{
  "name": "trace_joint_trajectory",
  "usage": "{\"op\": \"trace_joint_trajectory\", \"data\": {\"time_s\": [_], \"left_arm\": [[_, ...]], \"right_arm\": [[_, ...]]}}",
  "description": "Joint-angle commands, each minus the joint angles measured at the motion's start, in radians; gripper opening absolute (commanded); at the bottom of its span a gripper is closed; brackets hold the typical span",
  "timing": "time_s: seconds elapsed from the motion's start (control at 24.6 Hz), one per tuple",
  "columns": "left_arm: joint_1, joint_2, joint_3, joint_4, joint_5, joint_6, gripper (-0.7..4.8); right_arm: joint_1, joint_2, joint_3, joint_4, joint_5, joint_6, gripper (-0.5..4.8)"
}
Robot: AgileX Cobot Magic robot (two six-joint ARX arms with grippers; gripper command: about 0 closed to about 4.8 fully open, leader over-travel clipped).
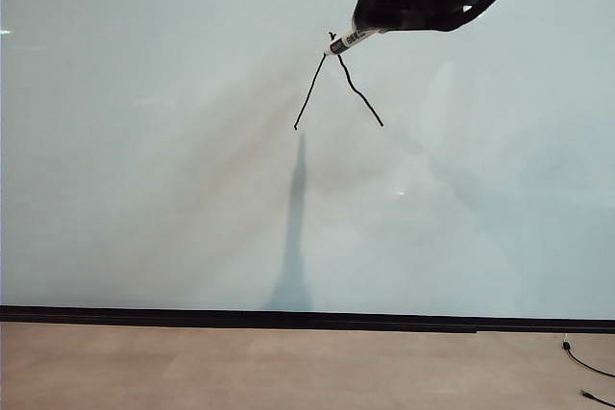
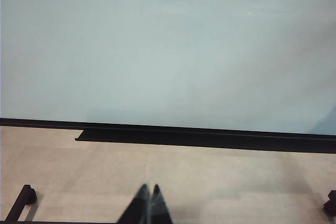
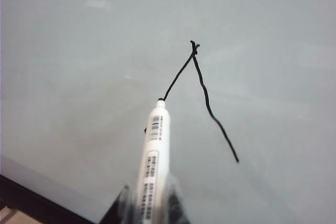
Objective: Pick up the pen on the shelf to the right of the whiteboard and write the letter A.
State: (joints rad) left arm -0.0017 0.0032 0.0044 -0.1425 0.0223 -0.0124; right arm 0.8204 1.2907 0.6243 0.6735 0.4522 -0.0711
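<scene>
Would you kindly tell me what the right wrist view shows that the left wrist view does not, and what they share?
Of the two, only the right wrist view shows the slim white-barrelled pen clamped in the right gripper, its black tip near the left stroke of the unfinished black hand-drawn letter A, which has two slanted strokes and no crossbar. Only the left wrist view shows the left gripper, fingers shut on nothing, low over the tan floor, well clear of the board. Both show the large glossy pale whiteboard with its black lower strip.
</scene>
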Motion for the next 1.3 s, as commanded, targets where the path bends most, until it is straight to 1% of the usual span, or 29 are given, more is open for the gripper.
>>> {"op": "trace_joint_trajectory", "data": {"time_s": [0.04, 0.2, 0.57, 0.93, 1.05, 1.18, 1.3], "left_arm": [[0.0, 0.0, 0.002, 0.008, 0.0, 0.005, -0.05], [0.0, 0.0, 0.002, 0.008, 0.001, 0.005, -0.04], [0.0, 0.0, 0.002, 0.008, 0.001, 0.005, -0.05], [0.0, 0.0, 0.002, 0.008, 0.001, 0.005, -0.05], [0.0, 0.0, 0.002, 0.008, 0.001, 0.005, -0.04], [0.0, 0.0, 0.002, 0.008, 0.0, 0.005, -0.05], [0.0, 0.0, 0.002, 0.008, 0.0, 0.005, -0.05]], "right_arm": [[-0.035, 0.04, 0.043, -0.003, -0.055, -0.019, -0.05], [-0.064, 0.106, 0.095, -0.019, -0.116, -0.019, -0.05], [-0.079, 0.121, 0.102, -0.013, -0.12, -0.018, -0.05], [-0.114, 0.144, 0.103, 0.034, -0.176, -0.008, -0.05], [-0.116, 0.151, 0.105, 0.034, -0.176, -0.006, -0.05], [-0.124, 0.18, 0.13, 0.034, -0.205, 0.001, -0.05], [-0.123, 0.2, 0.165, 0.008, -0.194, 0.003, -0.05]]}}
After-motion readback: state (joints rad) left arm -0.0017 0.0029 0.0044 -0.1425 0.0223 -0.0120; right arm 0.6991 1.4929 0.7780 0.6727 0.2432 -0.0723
